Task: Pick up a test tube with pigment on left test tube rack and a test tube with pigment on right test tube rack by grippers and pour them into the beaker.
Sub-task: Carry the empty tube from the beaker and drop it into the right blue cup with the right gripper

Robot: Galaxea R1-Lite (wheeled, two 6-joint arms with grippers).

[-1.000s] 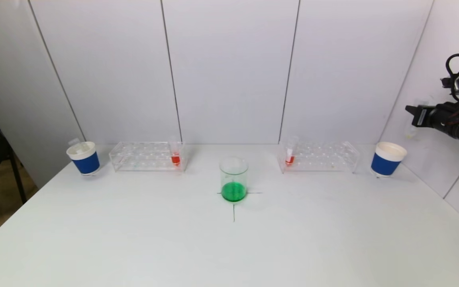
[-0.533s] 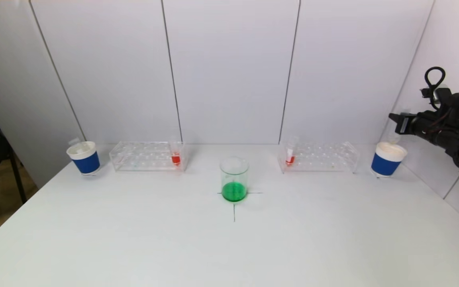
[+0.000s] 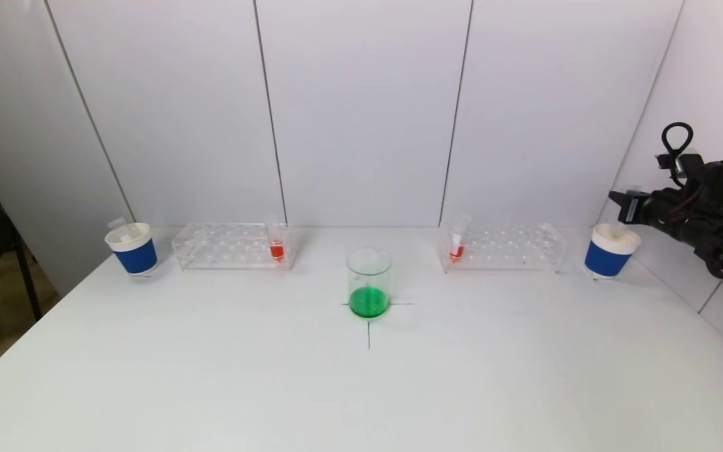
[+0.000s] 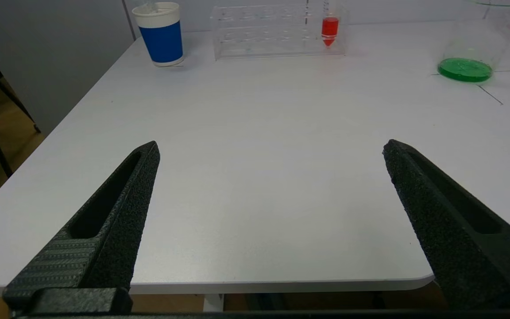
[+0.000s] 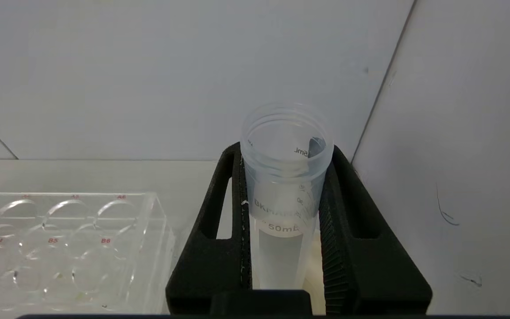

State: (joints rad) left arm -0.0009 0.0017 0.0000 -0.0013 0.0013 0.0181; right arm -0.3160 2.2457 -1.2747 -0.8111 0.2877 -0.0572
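Your right end effector (image 5: 281,221), pinching an empty test tube (image 5: 283,177), has dropped over the right blue cup (image 3: 610,251) to discard it, while pigment tubes wait in both racks and your left end effector (image 4: 270,186) hangs spread.
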